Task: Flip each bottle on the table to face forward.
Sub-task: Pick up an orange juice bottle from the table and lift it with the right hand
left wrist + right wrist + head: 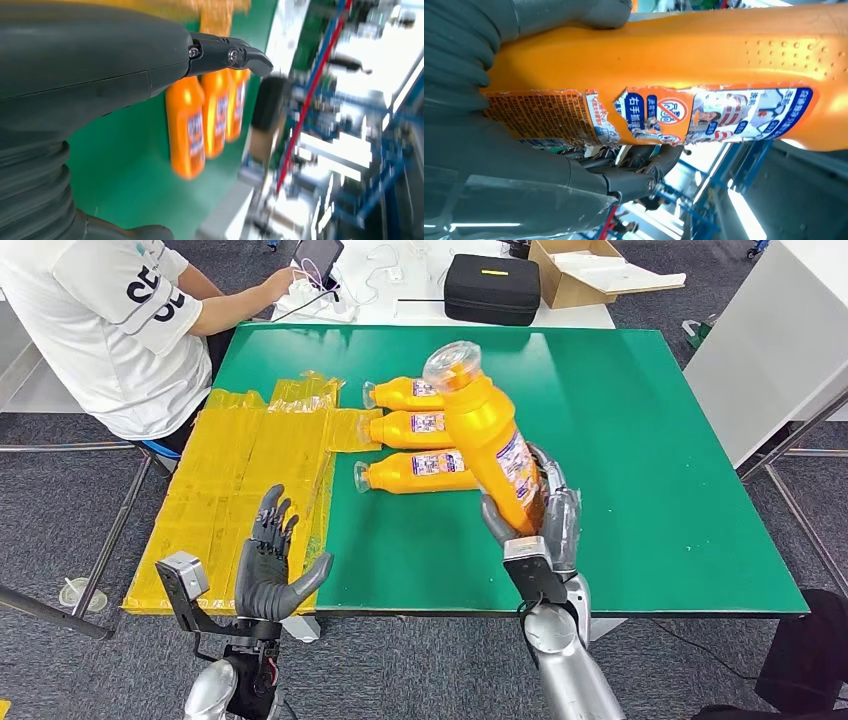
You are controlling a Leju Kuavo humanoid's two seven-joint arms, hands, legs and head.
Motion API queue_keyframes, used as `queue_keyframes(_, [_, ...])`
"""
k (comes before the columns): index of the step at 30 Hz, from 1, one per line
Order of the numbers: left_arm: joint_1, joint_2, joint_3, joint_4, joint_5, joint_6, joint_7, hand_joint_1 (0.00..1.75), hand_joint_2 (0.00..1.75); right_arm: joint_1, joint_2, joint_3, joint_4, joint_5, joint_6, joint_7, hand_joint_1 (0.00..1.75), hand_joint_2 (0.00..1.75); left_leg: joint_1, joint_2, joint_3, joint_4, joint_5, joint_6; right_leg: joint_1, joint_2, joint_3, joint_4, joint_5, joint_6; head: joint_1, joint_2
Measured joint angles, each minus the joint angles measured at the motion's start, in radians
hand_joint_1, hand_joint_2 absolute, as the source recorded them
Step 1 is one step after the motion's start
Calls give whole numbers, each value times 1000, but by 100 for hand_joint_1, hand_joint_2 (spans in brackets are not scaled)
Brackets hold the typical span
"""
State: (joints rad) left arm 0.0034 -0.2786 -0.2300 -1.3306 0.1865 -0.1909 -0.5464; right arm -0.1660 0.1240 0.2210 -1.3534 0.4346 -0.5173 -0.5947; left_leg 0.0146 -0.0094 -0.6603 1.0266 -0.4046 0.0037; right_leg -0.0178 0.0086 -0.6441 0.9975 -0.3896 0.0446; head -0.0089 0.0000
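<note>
My right hand (545, 515) grips the lower body of an orange bottle (490, 435), lifted off the green table (620, 440) and tilted, clear cap pointing up and away. Close up, that orange bottle (704, 60) shows a torn blue and white label, with my right hand (499, 170) wrapped around it. Three more orange bottles (415, 427) lie on their sides in a row on the table, caps to the left, just left of the held one. My left hand (268, 560) hovers open over the table's front left edge, fingers spread. The lying bottles (200, 125) also show past my left hand (90, 65).
Yellow plastic sheets (240, 480) cover the table's left part. A person in a white shirt (110, 320) sits at the far left corner with a phone. A black case (492, 288) and a cardboard box (585, 270) stand on a white table behind.
</note>
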Motion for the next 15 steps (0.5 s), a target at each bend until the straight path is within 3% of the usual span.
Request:
queue_keyframes(6, [-31, 9, -30, 9, 24, -63, 21, 0, 175, 11, 62, 49, 125, 83, -25, -60, 175, 175, 0, 0, 0, 0, 0, 0, 0, 0, 0, 0, 0, 0, 0, 0])
queue_keyframes(15, [-68, 15, -44, 61, 17, -72, 32, 0, 175, -7, 137, 169, 317, 135, -68, -65, 175, 175, 0, 0, 0, 0, 0, 0, 0, 0, 0, 0, 0, 0, 0, 0])
